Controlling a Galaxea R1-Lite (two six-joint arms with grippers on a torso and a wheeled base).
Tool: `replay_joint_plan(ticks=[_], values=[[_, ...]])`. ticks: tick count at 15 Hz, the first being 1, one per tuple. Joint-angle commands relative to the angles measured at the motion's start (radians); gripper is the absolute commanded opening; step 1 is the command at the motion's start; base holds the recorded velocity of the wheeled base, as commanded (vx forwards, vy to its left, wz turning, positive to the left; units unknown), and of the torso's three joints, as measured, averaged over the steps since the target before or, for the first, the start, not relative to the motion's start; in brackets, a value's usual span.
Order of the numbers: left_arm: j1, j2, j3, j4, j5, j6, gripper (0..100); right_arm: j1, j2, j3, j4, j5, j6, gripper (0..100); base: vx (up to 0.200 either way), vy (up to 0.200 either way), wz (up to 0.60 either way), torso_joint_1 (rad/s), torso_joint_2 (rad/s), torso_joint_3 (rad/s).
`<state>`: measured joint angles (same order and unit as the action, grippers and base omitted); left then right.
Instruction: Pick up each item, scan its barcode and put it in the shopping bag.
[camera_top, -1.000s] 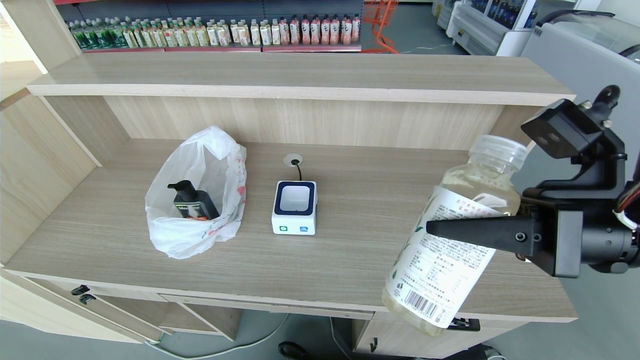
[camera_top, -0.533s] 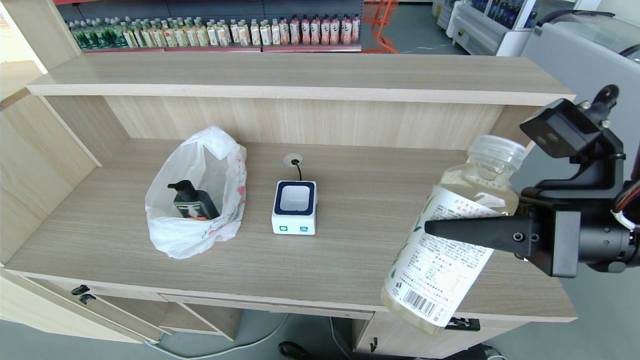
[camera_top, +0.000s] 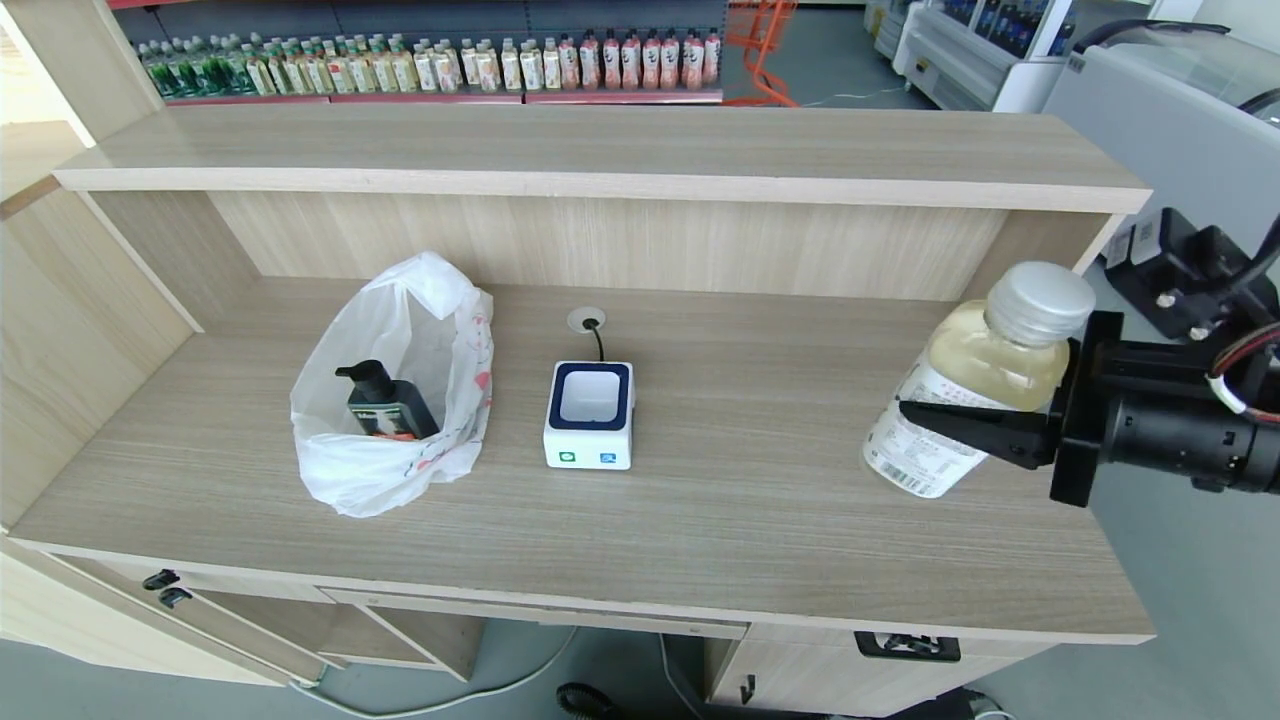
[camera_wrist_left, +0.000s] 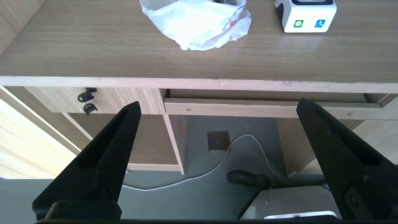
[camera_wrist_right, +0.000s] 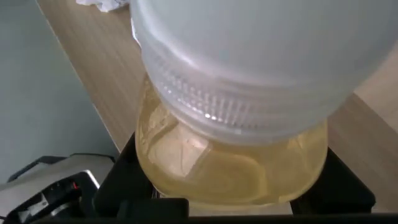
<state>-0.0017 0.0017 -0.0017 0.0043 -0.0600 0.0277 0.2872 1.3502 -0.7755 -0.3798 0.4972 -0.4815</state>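
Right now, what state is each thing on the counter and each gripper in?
bottle: capped, tilted, clamped in the right gripper
right gripper: shut on the bottle
left gripper: open, holding nothing
shopping bag: open, standing on the counter
pump bottle: inside the shopping bag
scanner: on the counter, window facing up

Tilted bottle (camera_top: 985, 372), white scanner (camera_top: 590, 416), open bag (camera_top: 352, 478)
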Motion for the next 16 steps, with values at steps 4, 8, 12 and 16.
replay_joint_plan(ticks=[4,8,12,16], values=[[0.0,0.0,0.0,0.0,0.0,0.0,100,-0.266,-0.034,-0.008,-0.005,-0.045,-0.442,0,0.0,0.0,0.0,0.0,0.0,0.0],[0.0,0.0,0.002,0.0,0.0,0.0,100,-0.287,-0.056,0.013,-0.007,-0.045,-0.509,0,0.0,0.0,0.0,0.0,0.0,0.0],[0.0,0.0,0.0,0.0,0.0,0.0,100,-0.286,-0.052,0.019,-0.007,-0.045,-0.514,0,0.0,0.0,0.0,0.0,0.0,0.0],[0.0,0.0,0.0,0.0,0.0,0.0,100,-0.283,-0.045,0.024,-0.007,-0.014,-0.509,0,0.0,0.15,0.0,0.002,0.0,0.003]])
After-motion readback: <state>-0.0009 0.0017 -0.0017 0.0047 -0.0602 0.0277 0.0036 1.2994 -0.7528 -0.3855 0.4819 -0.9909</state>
